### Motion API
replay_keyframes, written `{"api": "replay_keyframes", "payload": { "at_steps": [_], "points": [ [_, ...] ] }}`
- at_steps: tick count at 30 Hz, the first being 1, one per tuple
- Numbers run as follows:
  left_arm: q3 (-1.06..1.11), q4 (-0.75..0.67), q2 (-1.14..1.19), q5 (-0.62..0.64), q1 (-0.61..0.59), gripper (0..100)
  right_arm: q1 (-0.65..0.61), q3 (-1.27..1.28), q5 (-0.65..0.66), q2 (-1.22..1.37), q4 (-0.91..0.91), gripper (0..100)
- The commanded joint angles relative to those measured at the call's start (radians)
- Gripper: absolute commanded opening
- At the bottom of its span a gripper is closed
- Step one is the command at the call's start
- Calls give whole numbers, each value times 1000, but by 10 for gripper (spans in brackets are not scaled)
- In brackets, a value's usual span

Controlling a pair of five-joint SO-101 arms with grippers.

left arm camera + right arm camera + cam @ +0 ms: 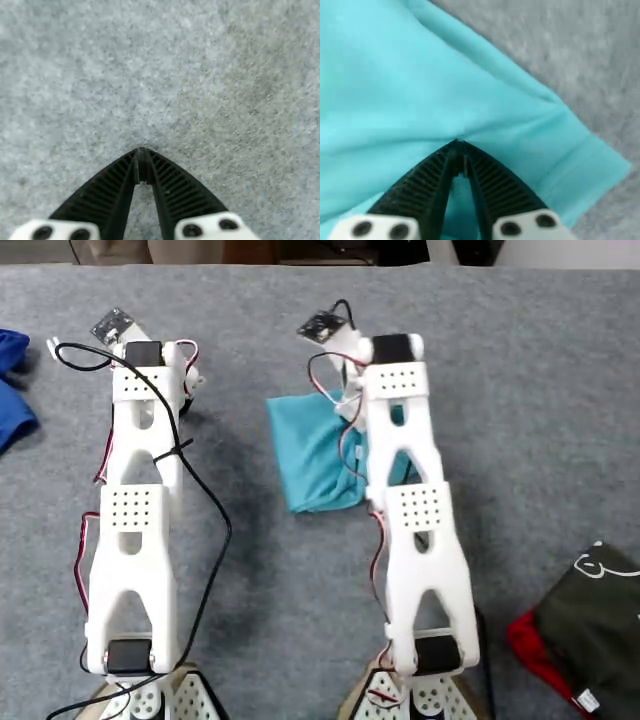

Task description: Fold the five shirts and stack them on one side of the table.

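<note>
Task judged partly complete: the right pincer is clenched on a crease of the part-folded teal shirt at bench centre, the left pincer is clenched empty, the dark shirt lies on the red shirt near right, and the blue shirt lies far left, apparently unfolded.

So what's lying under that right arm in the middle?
A teal shirt, lying on the grey table. The arm covers part of it from above, so its full shape is hidden. The claw is shut, tips at the fabric.
</note>
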Motion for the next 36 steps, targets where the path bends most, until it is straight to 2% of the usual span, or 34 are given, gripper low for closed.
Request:
{"api": "replay_keyframes", "payload": {
  "at_steps": [1,7,21,29,33,36],
  "points": [
    [-46,-21,-19,2,0,19,44,58,12,-125,20,5],
    [-48,-21,-19,2,0,19,84,278,60,-263,18,5],
    [-46,-21,-19,2,0,19,268,670,173,-519,17,5],
    [-46,-21,-19,0,0,19,321,768,210,-584,15,5],
    [-49,-14,-27,0,2,19,312,750,190,-636,15,5],
    [-77,-8,-38,-55,35,19,288,737,130,-676,14,5]
  ]
}}
